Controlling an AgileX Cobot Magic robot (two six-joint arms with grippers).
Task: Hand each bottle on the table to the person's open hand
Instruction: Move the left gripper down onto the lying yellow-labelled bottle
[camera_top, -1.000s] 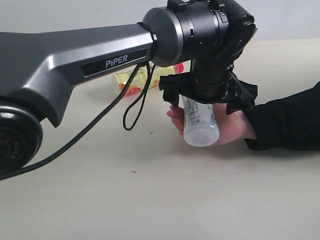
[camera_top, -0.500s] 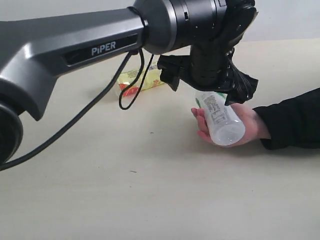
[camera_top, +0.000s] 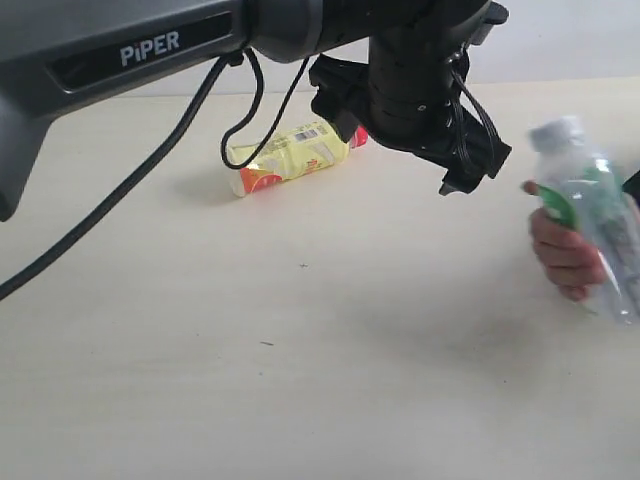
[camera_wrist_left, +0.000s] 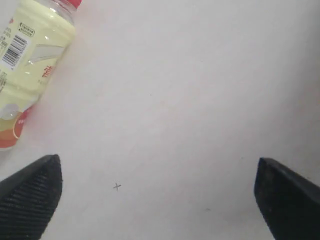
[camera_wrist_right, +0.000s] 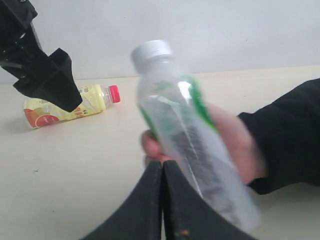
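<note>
A yellow bottle (camera_top: 290, 157) with a red cap lies on its side on the beige table (camera_top: 300, 360). My left gripper (camera_top: 420, 140) hangs above the table to that bottle's right, open and empty. In the left wrist view its fingertips (camera_wrist_left: 30, 195) stand wide apart over bare table, with the yellow bottle (camera_wrist_left: 30, 50) off to one side. At the right edge the person's hand (camera_top: 562, 248) grips a clear bottle (camera_top: 592, 215) with a white cap and green label, blurred. My right gripper (camera_wrist_right: 162, 166) is shut and empty, just in front of that hand (camera_wrist_right: 235, 145) and bottle (camera_wrist_right: 187, 130).
The left arm's grey link (camera_top: 120, 50) and its cable (camera_top: 150, 175) cross the upper left of the exterior view. A black sleeve (camera_wrist_right: 285, 130) covers the person's wrist. The right wrist view also shows the left gripper (camera_wrist_right: 45, 75) in front of the yellow bottle (camera_wrist_right: 70, 107).
The left gripper has risen from the clear bottle and drawn back to the left. The hand has closed on that bottle and carried it up and to the right.
</note>
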